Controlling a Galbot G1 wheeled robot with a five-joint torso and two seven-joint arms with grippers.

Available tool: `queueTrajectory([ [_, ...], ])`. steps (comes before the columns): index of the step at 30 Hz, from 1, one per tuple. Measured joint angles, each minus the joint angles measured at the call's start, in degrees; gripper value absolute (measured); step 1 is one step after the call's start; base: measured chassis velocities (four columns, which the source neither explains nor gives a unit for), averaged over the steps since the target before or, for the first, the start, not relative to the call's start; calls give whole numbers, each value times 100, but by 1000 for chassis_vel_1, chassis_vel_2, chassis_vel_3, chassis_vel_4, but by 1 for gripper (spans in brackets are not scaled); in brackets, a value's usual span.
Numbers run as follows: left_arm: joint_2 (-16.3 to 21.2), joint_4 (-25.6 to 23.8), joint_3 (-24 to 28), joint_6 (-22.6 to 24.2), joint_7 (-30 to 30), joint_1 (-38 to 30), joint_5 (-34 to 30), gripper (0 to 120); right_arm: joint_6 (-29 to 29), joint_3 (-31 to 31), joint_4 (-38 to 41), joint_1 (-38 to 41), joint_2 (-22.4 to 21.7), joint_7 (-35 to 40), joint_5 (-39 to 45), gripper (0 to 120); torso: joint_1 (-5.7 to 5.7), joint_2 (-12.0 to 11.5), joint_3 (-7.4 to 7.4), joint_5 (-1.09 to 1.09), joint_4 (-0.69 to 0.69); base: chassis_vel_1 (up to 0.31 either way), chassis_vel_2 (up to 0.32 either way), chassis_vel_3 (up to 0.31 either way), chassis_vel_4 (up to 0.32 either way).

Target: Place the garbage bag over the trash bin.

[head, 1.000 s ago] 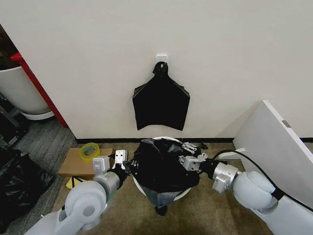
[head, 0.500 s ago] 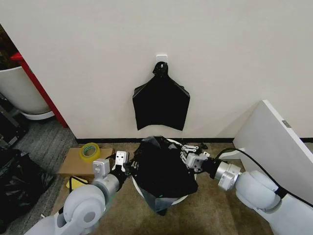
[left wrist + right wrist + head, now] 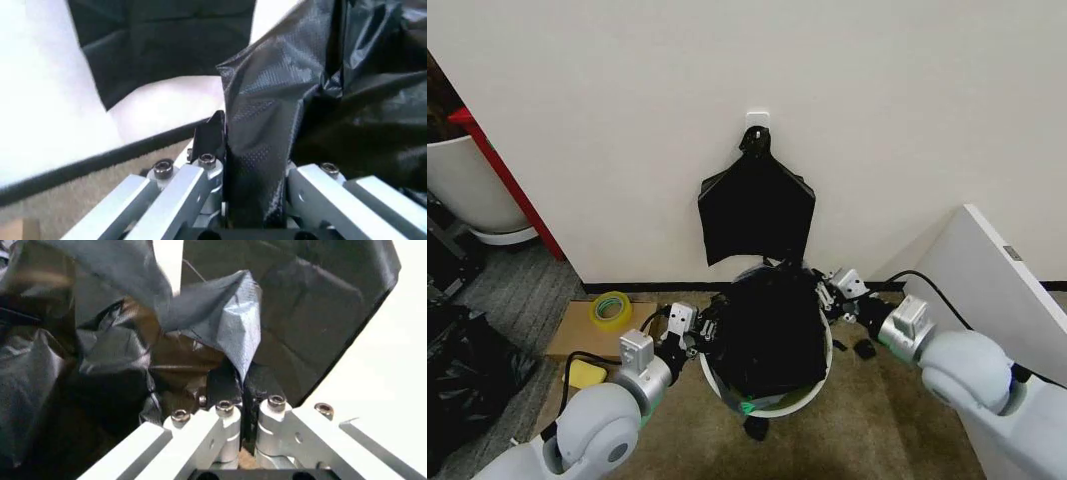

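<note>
The glossy black garbage bag [image 3: 772, 325] hangs open inside the round white trash bin [image 3: 772, 403] on the floor by the wall. My left gripper [image 3: 704, 325] is at the bin's left side, shut on the garbage bag's edge [image 3: 257, 150]. At the bin's right side my right gripper [image 3: 829, 291] is shut on the opposite edge of the garbage bag [image 3: 230, 325]. The bag is stretched between the two grippers, over the bin's mouth. The bin's white rim shows at the front and sides.
A flat bundle of black bags [image 3: 756, 210] hangs on a wall hook above the bin. A cardboard box [image 3: 587, 330] with a yellow tape roll [image 3: 611, 308] lies to the left. A white panel [image 3: 997, 300] leans on the right. A small black scrap [image 3: 863, 349] lies on the carpet.
My right gripper has moved toward the wall, spreading the bag wider. The bag has dropped from a heap above the bin down into it.
</note>
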Motion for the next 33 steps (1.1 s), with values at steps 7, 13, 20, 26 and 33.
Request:
queueTrajectory([
  [7,36,-61,101,-46,389,60,338,5,15,-138,10,202,-11,-214,-19,0,0,0,0,0,1,0,0,0,0],
  [13,88,-104,109,-156,588,150,479,5,-606,-118,-320,226,-105,51,86,0,0,0,0,0,1,0,0,0,0],
  [20,-42,-43,57,-347,405,127,361,5,-759,29,-423,-67,-259,41,164,0,0,0,0,0,0,0,0,0,0],
  [26,-295,-36,-225,-368,-270,154,-339,5,-575,81,-452,-326,-209,-86,100,0,0,0,0,-1,1,0,0,0,0],
  [33,-404,-237,-566,-443,-416,204,-1121,5,-274,50,-577,-462,93,-353,120,0,0,0,0,-1,1,0,0,0,0],
])
